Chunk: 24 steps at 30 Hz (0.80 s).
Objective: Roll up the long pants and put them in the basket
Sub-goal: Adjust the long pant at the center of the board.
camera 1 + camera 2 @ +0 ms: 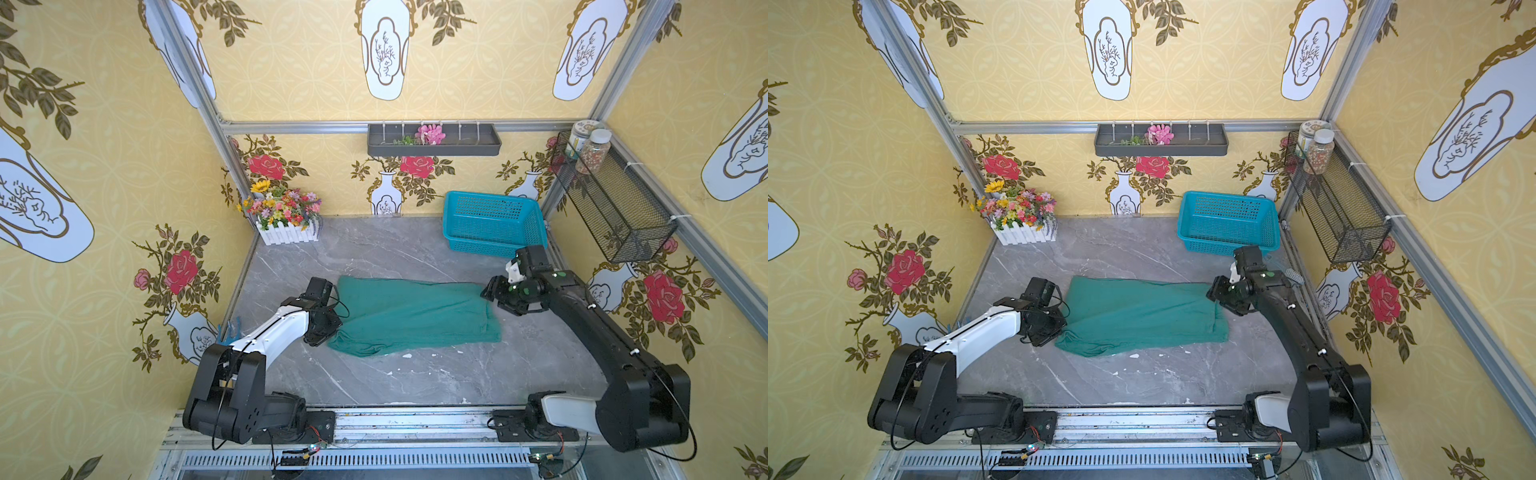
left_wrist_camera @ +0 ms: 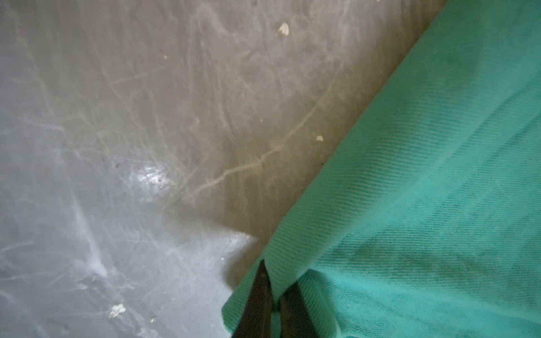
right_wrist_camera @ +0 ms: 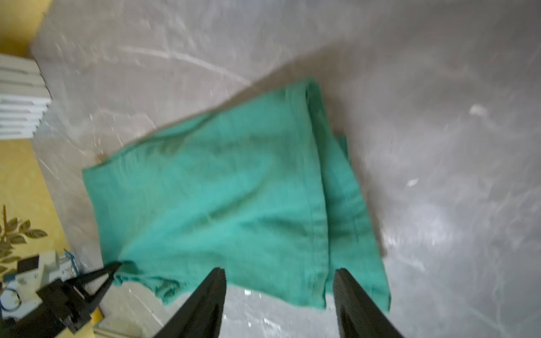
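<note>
Left gripper (image 2: 276, 282) clamps the lower-left corner of the pants (image 1: 411, 316) (image 1: 1138, 316), folded flat mid-frame on the table (image 1: 374, 382) in both top views. Right gripper (image 3: 279, 272) hangs at their right edge, jaws apart, empty.

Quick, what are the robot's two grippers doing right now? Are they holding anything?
Left gripper: closed, pinching the edge of the long pants.
Right gripper: open, holding nothing.
</note>
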Tool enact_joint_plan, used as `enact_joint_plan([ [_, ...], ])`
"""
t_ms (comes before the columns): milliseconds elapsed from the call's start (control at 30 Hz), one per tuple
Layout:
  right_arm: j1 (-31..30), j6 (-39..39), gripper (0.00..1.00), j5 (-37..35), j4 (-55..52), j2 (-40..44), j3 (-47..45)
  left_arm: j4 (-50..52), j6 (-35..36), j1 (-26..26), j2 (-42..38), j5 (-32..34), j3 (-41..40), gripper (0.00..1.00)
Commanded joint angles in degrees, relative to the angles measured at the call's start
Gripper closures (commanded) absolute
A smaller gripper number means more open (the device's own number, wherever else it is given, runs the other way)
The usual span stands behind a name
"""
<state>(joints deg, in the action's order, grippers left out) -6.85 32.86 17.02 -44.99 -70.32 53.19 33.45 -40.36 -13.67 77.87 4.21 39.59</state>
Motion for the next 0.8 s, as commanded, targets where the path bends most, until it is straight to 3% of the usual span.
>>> enact_joint_plan([
  [0,-1.6,6.5,0.40,0.2,-3.2,4.3,-5.6,0.1,0.0,0.0,0.3,-0.7,-0.1,1.00],
  [133,-2.2,7.9,0.45,4.0,0.9,3.1,-9.8,0.0,0.3,0.1,0.9,-0.9,-0.1,1.00],
  [200,-2.6,8.7,0.51,4.4,2.6,2.8,-10.4,0.0,0.3,0.0,0.9,-0.9,0.0,1.00],
  [467,-2.7,9.2,0.59,3.6,7.8,-1.0,-12.0,0.1,0.3,0.0,0.3,-0.4,-0.3,1.00],
  [733,-1.4,8.1,1.00,1.0,7.6,0.1,-12.4,0.5,0.3,0.1,-0.4,0.4,-0.5,1.00],
  [767,-0.9,7.8,1.00,0.9,7.2,0.5,-12.5,0.6,0.3,0.1,-0.4,0.5,-0.4,1.00],
])
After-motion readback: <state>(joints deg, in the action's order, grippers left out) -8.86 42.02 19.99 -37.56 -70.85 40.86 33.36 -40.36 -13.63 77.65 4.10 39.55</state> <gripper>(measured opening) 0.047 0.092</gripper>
